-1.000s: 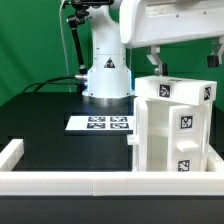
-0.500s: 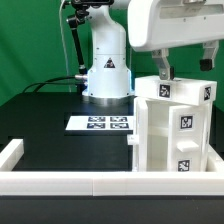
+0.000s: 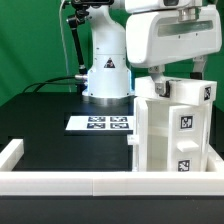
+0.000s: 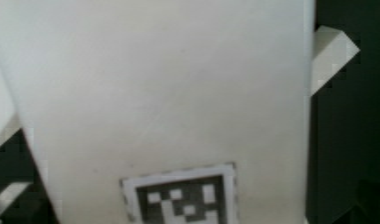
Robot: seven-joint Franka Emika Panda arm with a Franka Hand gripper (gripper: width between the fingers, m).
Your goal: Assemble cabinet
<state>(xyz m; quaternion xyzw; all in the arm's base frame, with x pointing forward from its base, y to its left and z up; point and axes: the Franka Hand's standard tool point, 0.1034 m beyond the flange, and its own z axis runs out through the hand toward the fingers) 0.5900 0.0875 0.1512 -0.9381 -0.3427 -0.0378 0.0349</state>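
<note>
The white cabinet (image 3: 172,130) stands upright at the exterior view's right, with black-and-white tags on its top and front faces. My gripper (image 3: 181,78) straddles the cabinet's top, with its fingers (image 3: 160,80) spread wide. It is open and holds nothing. In the wrist view a white cabinet panel (image 4: 160,100) fills most of the picture, with one tag (image 4: 180,196) on it. My fingertips do not show clearly there.
The marker board (image 3: 102,124) lies flat on the black table in front of the robot base (image 3: 106,72). A low white border rail (image 3: 60,180) runs along the table's front edge and turns up the exterior view's left side.
My gripper has come down toward the cabinet's top and shifted a little to the exterior view's left. The cabinet has not moved.
</note>
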